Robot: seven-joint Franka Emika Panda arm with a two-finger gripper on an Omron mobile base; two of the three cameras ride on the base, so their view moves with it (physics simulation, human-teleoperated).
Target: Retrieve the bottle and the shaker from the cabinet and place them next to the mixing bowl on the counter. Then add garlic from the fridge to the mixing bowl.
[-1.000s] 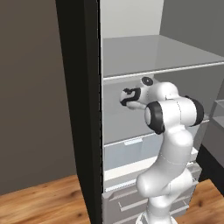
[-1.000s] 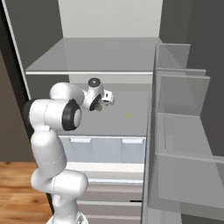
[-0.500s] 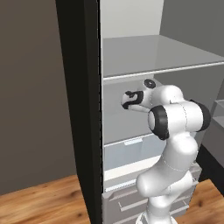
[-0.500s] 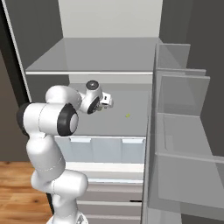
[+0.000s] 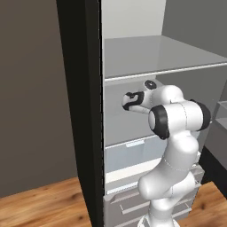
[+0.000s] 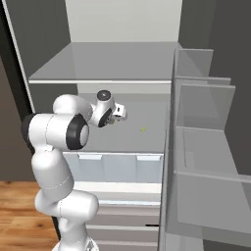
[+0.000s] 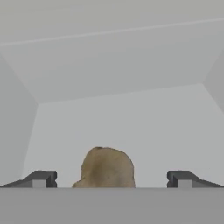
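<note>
We see the gripper [image 7: 109,178] inside the fridge [image 6: 122,63], jaws spread wide, garlic [image 7: 106,168] between the fingertips [image 7: 41,178], ungrasped.

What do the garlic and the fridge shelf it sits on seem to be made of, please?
The garlic looks organic: a matte, mottled tan-brown skin on a lumpy rounded body, with no gloss. The fridge shelf looks like smooth pale grey plastic or coated metal, flat, even and without grain; the rendering leaves that open.
</note>
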